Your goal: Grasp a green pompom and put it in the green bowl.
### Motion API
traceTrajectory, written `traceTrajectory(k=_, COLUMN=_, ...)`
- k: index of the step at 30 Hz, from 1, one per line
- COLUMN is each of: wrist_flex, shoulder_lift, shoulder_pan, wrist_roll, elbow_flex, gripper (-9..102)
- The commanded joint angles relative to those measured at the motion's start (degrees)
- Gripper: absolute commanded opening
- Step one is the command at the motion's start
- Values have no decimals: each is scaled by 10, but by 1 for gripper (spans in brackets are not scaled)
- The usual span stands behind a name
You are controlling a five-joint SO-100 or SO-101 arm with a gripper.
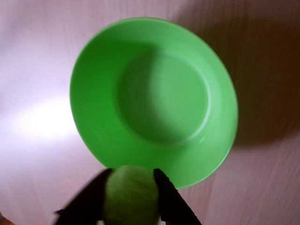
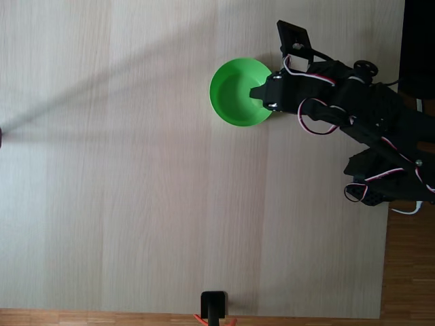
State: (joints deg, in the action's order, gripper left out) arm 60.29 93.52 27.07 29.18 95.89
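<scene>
The black two-finger gripper [image 1: 132, 185] is closed to the width of the small fuzzy green pompom [image 1: 131, 194], which sits clamped between its two dark fingers [image 1: 171, 197] at the bottom of the wrist view. The round, smooth-walled bright green plastic bowl [image 1: 93, 117] lies directly ahead of the fingertips in that view, empty, its near rim just at the pompom's top edge. In the fixed view the gripper [image 2: 257, 93] hangs over the right-hand rim of the bowl [image 2: 228, 102], which rests on the pale wood-grain table [image 2: 122, 176].

The step in hand is judged to be the carry-and-release. To perform it well:

1. Advance the gripper further over the bowl until the pompom is above the flat centre, not the sloping wall or rim.
2. Hold the jaws at the present grip during travel; the pompom is soft and light and may slip if the grip relaxes.
3. Release from a low height. A fuzzy ball dropped from high onto smooth plastic may bounce or roll out.
4. Open the jaws fully; fibres may cling to one finger.
</scene>
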Motion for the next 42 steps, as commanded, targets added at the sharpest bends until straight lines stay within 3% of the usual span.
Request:
traceTrajectory(k=1, wrist_flex=-7, shoulder_lift=8, shoulder_pan=1, wrist_roll=7, elbow_flex=-17, gripper=19)
traceTrajectory(k=9, wrist_flex=0, shoulder_lift=15, shoulder_pan=-4, wrist_roll=25, elbow_flex=-17, gripper=27)
traceTrajectory(k=18, wrist_flex=4, shoulder_lift=176, shoulder_pan=-115, wrist_roll=15, elbow_flex=19, gripper=27)
traceTrajectory(k=22, wrist_flex=2, shoulder_lift=258, shoulder_pan=-159, wrist_roll=0, elbow_flex=100, gripper=21)
traceTrajectory(k=29, wrist_flex=-7, shoulder_lift=380, shoulder_pan=-214, wrist_roll=-90, elbow_flex=228, gripper=-2)
traceTrajectory(k=42, wrist_flex=-7, shoulder_lift=632, shoulder_pan=-319, wrist_roll=-112, elbow_flex=433, gripper=1)
